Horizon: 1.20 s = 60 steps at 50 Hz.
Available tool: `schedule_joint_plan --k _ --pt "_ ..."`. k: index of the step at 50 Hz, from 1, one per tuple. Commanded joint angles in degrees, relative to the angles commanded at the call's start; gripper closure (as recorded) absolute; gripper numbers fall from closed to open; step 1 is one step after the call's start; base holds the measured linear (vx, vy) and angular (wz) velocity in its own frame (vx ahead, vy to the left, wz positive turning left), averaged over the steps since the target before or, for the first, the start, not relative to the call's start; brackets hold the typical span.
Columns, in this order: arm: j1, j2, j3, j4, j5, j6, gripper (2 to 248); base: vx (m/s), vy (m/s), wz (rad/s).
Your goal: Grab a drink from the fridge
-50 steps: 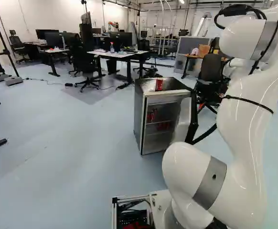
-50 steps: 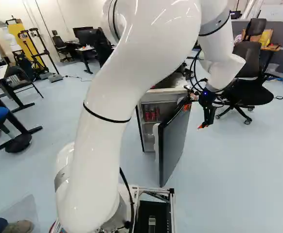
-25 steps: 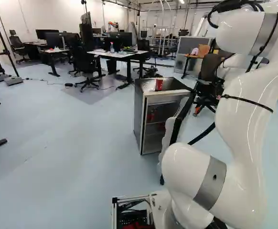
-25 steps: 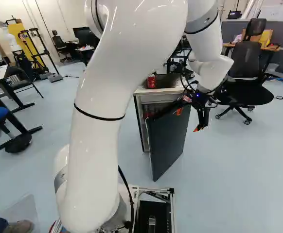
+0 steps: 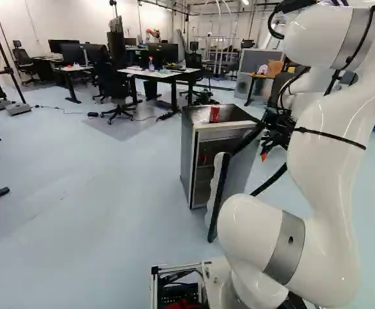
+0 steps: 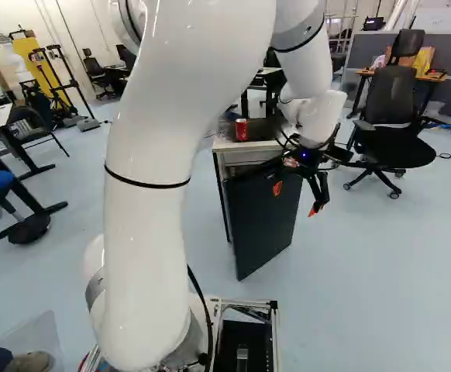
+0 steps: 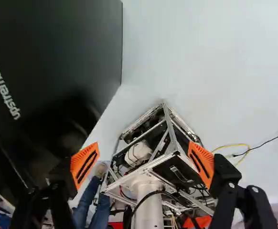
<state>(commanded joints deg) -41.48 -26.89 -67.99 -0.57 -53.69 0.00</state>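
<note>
My pincer (image 6: 295, 199): fingers wide apart. Fridge door (image 6: 260, 232), partly open, close beside one finger. Fridge (image 5: 187, 158) beyond my pincer, red can (image 6: 242, 129) standing on top.

A can (image 6: 242, 130) stands on top of the fridge (image 5: 187, 154), near its front edge. The fridge's door (image 6: 264, 225) stands ajar in front of the opening. In the right base view, a chair (image 6: 391, 101) is right of the fridge. In the left base view, a worktop (image 5: 158, 74) holding monitors (image 5: 170, 53) lies behind the fridge, to its left.
</note>
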Motion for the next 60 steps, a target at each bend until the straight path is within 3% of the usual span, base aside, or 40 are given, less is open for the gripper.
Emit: schedule_joint_plan --k 36,60 --pt "7.35 4.45 6.93 -21.37 7.63 0.00 3 0.000 0.000 0.000" --pt "13.12 6.71 10.14 -30.51 17.24 0.00 3 0.000 0.000 0.000"
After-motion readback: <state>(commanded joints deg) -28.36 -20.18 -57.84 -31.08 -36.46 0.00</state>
